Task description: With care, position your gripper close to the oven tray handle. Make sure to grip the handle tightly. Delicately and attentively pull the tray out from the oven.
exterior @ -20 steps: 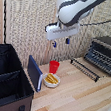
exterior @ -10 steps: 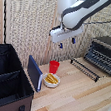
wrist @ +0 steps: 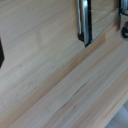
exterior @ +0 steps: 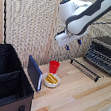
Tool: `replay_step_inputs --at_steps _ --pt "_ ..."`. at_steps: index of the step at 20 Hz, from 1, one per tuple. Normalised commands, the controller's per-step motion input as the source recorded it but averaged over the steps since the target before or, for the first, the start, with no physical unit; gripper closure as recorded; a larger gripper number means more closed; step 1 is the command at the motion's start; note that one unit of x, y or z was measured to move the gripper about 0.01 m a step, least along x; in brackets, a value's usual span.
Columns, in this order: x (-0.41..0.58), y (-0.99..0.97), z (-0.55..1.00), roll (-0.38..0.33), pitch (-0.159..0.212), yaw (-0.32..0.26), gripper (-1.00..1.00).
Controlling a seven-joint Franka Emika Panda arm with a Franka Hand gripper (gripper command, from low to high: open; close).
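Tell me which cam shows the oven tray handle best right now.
The exterior view: the oven tray handle runs as a full dark bar ahead of the tray and oven. The wrist view shows only a short blurred end of the bar over the wooden table.

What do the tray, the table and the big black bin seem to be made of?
The tray: probably metal, dark with a dull sheen; it is built of thin parallel bars. The table: wood, light and matte; grain lines and plank seams show in both views. The black bin: likely fabric, since its walls look soft and matte, though the picture is too coarse to be sure.
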Motion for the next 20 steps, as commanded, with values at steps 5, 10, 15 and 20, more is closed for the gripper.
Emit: replay_step_inputs --at_steps 5,10,15,20 --pt "0.146 -0.37 -0.15 -0.307 0.040 0.083 -1.00" --pt "0.094 -0.45 -0.16 -0.277 0.015 0.060 -1.00" --pt "0.089 -0.51 -0.15 -0.185 0.025 0.122 -1.00" --pt "0.031 -0.45 -0.11 -0.108 0.028 0.232 -1.00"
